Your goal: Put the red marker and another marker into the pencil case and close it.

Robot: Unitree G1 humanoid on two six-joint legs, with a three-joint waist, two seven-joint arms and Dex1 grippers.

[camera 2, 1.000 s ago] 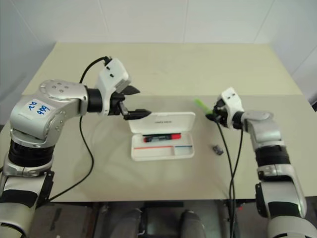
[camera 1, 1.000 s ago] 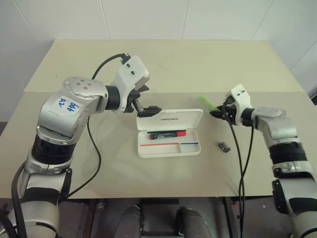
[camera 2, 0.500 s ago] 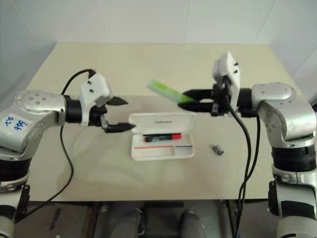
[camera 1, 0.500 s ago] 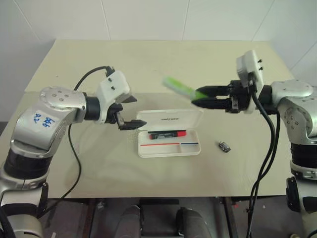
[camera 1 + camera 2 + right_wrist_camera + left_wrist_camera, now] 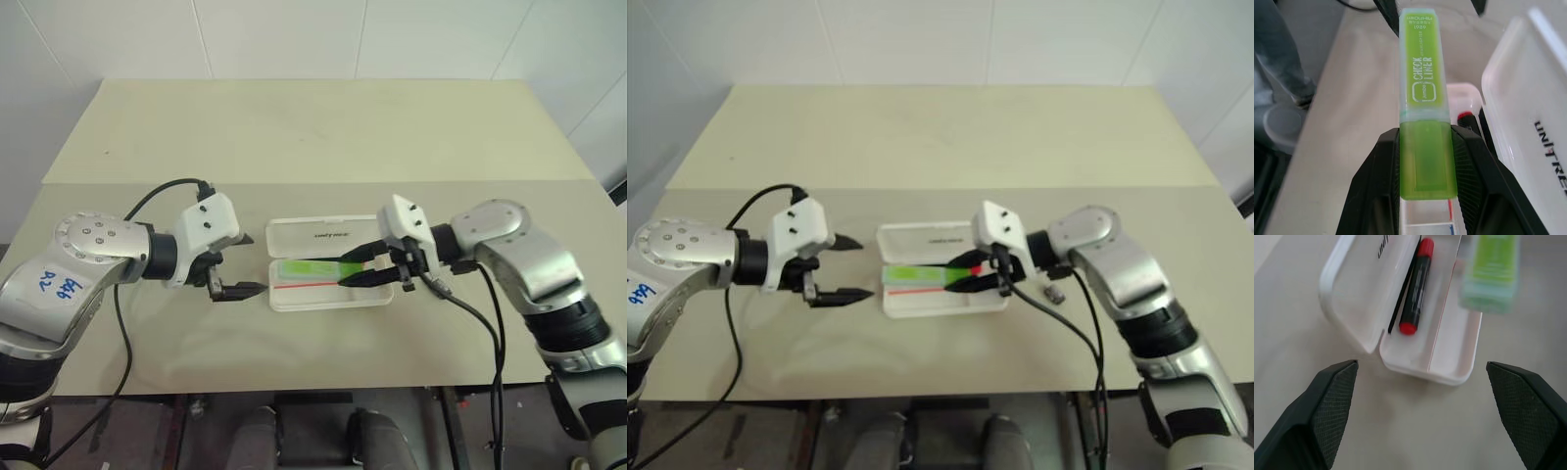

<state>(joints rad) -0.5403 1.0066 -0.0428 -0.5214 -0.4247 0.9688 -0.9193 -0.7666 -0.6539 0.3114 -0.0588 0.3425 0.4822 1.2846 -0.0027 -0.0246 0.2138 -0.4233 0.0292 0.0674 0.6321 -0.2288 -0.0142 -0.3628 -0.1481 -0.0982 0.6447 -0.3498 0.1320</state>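
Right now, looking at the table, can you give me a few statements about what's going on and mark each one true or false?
1. The pencil case lies open on the table. True.
2. The red marker lies on the table outside the case. False: it lies inside the open case, along the hinge side.
3. The right gripper holds the lime-green highlighter over the case. True.
4. The left gripper is shut on the lid. False: it is open and holds nothing, beside the case.
5. The highlighter already rests in the tray, let go. False: the black fingers clamp its uncapped end.
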